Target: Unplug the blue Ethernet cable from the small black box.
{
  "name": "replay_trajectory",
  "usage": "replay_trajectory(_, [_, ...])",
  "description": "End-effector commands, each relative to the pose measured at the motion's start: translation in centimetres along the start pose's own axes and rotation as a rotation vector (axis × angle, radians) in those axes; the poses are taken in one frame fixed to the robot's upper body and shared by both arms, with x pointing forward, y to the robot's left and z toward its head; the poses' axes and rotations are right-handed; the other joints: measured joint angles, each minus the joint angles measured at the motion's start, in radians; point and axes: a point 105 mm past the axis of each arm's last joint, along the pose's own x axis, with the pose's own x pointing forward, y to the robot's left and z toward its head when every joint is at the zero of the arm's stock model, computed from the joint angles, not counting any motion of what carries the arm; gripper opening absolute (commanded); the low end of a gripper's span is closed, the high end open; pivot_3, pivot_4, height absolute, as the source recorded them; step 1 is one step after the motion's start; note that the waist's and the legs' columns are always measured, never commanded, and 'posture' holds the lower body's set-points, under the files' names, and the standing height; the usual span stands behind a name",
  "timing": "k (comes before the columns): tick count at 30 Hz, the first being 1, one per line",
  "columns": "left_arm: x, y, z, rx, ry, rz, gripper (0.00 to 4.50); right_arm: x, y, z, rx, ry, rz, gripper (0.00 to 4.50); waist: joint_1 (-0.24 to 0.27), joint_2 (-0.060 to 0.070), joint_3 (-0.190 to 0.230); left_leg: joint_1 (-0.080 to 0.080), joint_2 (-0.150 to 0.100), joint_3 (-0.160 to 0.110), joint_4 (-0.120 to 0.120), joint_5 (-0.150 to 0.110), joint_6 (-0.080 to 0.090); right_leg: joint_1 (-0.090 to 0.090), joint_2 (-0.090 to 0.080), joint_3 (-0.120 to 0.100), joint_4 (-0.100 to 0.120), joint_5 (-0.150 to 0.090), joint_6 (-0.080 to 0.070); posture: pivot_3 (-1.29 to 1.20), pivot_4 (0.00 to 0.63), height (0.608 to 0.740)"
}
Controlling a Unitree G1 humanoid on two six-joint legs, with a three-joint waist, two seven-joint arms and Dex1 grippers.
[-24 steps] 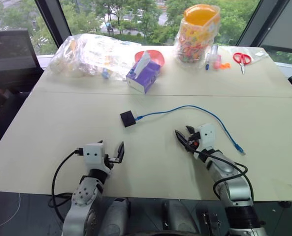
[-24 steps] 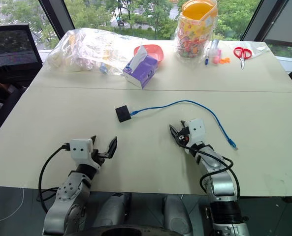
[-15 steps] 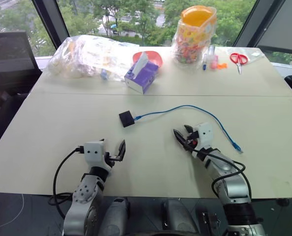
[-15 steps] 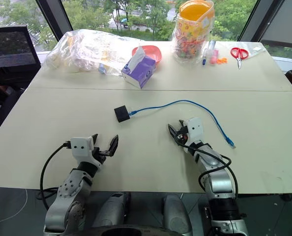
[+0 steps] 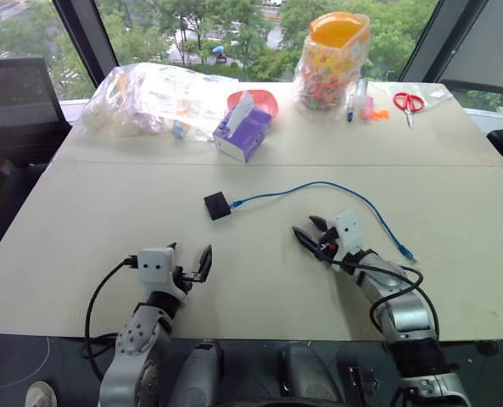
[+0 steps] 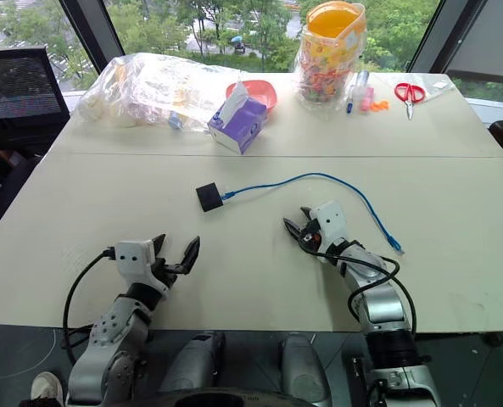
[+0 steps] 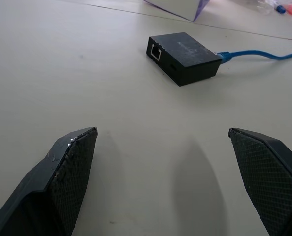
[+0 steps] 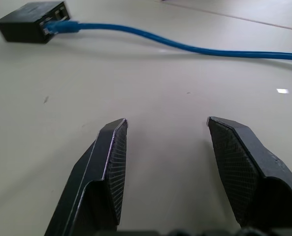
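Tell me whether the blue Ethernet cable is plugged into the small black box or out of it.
Plugged in. One end of the blue Ethernet cable sits in a port of the small black box; its other end lies loose on the table.

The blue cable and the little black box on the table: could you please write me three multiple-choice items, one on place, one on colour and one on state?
1. Where is the black box?
A. between the two arms, farther out
B. on the tissue box
C. in the jar

2. What colour are the scissors' handles?
A. green
B. red
C. black

3. How is the blue cable?
A. plugged into the box
B. lying unplugged
C. held by an end effector

Answers: 1 A, it lies on the table ahead of both arms. 2 B, red handles show at the far edge. 3 A, the wrist views show its plug seated.
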Motion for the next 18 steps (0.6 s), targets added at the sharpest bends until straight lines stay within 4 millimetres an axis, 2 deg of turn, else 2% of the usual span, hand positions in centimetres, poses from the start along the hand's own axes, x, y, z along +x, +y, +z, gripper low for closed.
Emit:
replay_trajectory(1, [0.1, -0.5, 0.2, -0.004, -0.004, -0.046, 4.46, 0.2, 0.5, 4.1, -0.101, -0.032, 0.178, 2.66, 0.000, 0.004, 0.002, -0.003, 0.000, 0.000, 0.000, 0.000, 0.000, -0.003, 0.000, 0.000, 0.000, 0.000, 0.000, 0.00, 0.150, 0.740])
replay_trajectory(3, [0.1, -0.6, 0.3, -0.004, -0.002, -0.066, 4.46, 0.2, -0.1, 6.2, -0.201, 0.010, 0.270, 2.66, 0.001, 0.010, 0.006, -0.008, 0.000, 0.001, 0.003, 0.001, 0.000, -0.009, 0.001, 0.001, 0.002, 0.001, 0.000, 0.00, 0.150, 0.740])
replay_trajectory(7, [0.5, -0.1, 0.0, -0.002, 0.004, -0.063, 4.46, 0.9, -0.3, 9.6, -0.433, 0.102, 0.447, 2.66, 0.003, 0.013, 0.008, -0.009, 0.000, 0.001, 0.003, 0.001, 0.000, -0.009, 0.001, 0.001, 0.003, 0.001, 0.001, 0.00, 0.150, 0.740])
replay_trajectory(10, [0.7, -0.3, -0.1, -0.003, -0.001, -0.072, 4.46, 2.8, -0.1, 12.0, -0.606, 0.176, 0.537, 2.66, -0.003, 0.014, 0.009, -0.008, 0.000, 0.001, 0.002, 0.001, 0.000, -0.009, 0.002, 0.001, 0.003, 0.001, 0.001, 0.00, 0.150, 0.740])
replay_trajectory(13, [0.8, -0.2, -0.1, -0.004, -0.012, -0.058, 4.46, 5.5, 1.2, 14.5, -0.791, 0.202, 0.634, 2.66, -0.004, 0.015, 0.010, -0.008, 0.000, 0.001, 0.002, 0.001, 0.000, -0.009, 0.002, 0.001, 0.003, 0.001, 0.001, 0.00, 0.150, 0.740])
replay_trajectory(15, [0.7, -0.1, -0.1, -0.003, -0.016, -0.049, 4.46, 7.3, 2.1, 15.2, -0.883, 0.239, 0.674, 2.66, -0.006, 0.015, 0.010, -0.008, 0.000, 0.002, 0.002, 0.001, 0.000, -0.010, 0.002, 0.001, 0.003, 0.001, 0.002, 0.00, 0.150, 0.740])
replay_trajectory(18, [0.4, -0.1, -0.2, 0.001, -0.018, -0.041, 4.46, 9.7, 1.9, 15.1, -1.053, 0.318, 0.634, 2.66, 0.001, 0.015, 0.010, -0.008, 0.000, 0.002, 0.001, 0.001, -0.001, -0.011, 0.002, 0.001, 0.004, 0.003, 0.004, 0.00, 0.150, 0.740])
